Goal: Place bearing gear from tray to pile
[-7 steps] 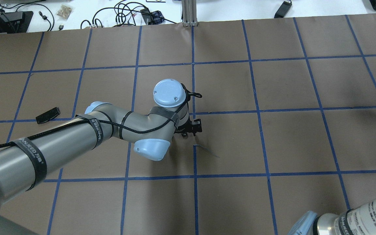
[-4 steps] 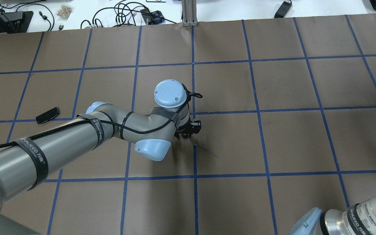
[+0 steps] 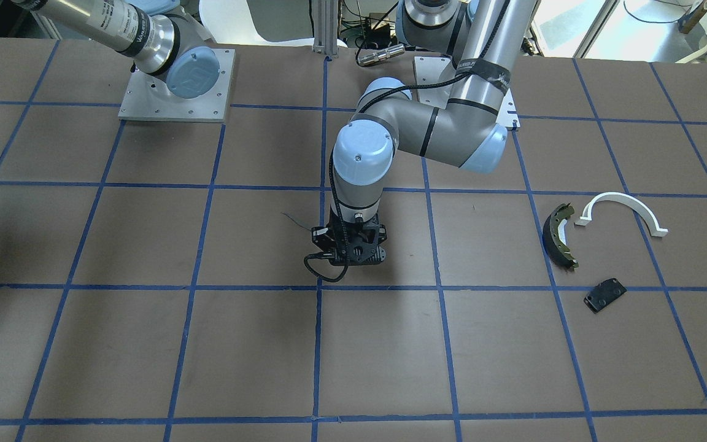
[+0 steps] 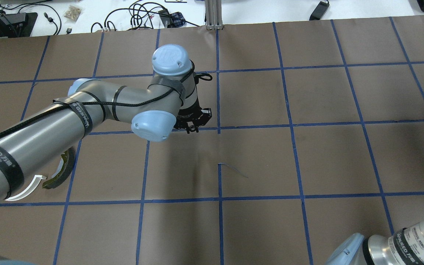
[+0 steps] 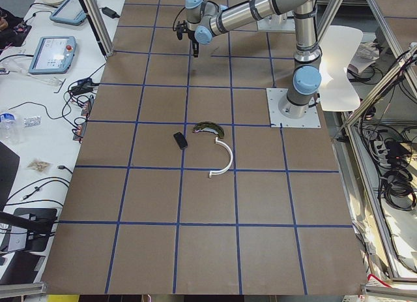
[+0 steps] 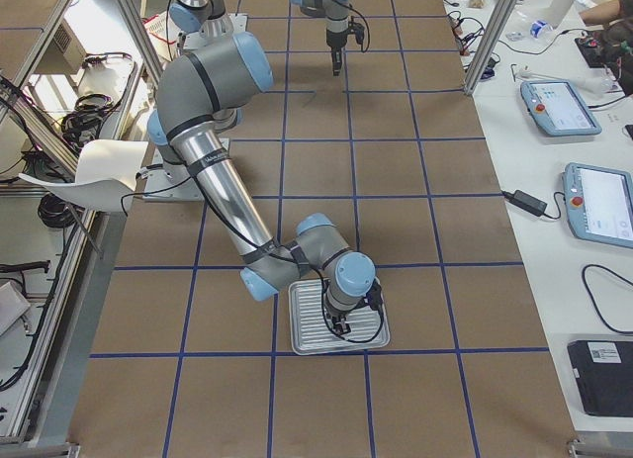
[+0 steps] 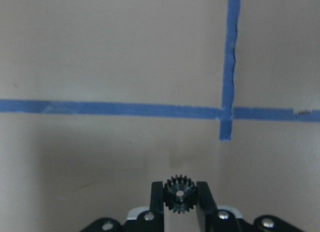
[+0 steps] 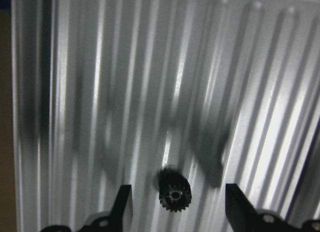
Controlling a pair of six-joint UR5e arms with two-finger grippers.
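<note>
My left gripper (image 7: 180, 188) is shut on a small black bearing gear (image 7: 180, 195) and holds it above the brown table near a blue tape crossing. It hangs mid-table (image 3: 349, 253) (image 4: 193, 124). The pile lies about two grid squares away on the robot's left: an olive brake shoe (image 3: 559, 236), a white half-ring arc (image 3: 620, 207) and a small black plate (image 3: 605, 294). My right gripper (image 8: 178, 194) is open low over the ribbed metal tray (image 6: 307, 329). Its fingers (image 8: 122, 202) stand either side of another black gear (image 8: 175, 194) lying on the tray.
The table is brown paper with a blue tape grid. A thin wire scrap (image 4: 234, 170) lies mid-table. Aluminium frame posts (image 4: 214, 14) and cables stand at the far edge. Tablets (image 6: 564, 107) lie on the side bench.
My left arm has swung away from the robot and to the left with its gripper. The brake shoe and white arc now show under the arm, and the arm now covers the black plate.
</note>
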